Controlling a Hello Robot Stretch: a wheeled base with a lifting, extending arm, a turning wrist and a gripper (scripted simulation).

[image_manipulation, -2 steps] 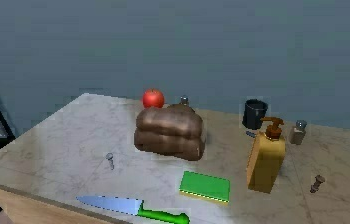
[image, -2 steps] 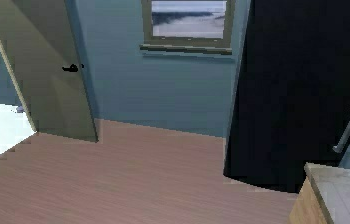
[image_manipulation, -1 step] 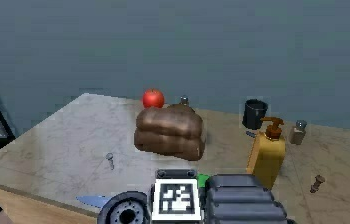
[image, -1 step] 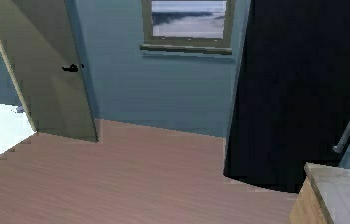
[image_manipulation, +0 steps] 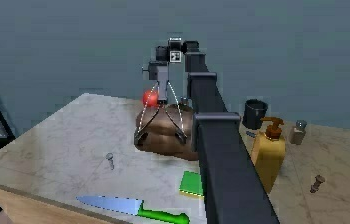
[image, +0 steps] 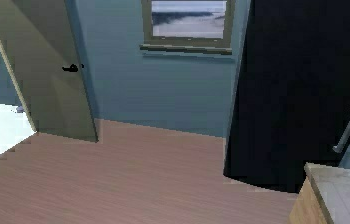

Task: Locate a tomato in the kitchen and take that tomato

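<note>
We see an open door (image: 48, 65) and a window (image: 188, 25) in a blue wall, beside a tall black cabinet (image: 293, 90). On the pale stone counter (image_manipulation: 63, 140) are a blue-bladed knife (image_manipulation: 118, 205), a brown lump (image_manipulation: 163, 143), a yellow bottle (image_manipulation: 268, 155) and a dark cup (image_manipulation: 254, 112).

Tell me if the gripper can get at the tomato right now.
Probably not: the tomato is behind a brown lump on the counter, which lies between it and the gripper. The gripper does not hold the tomato.
</note>
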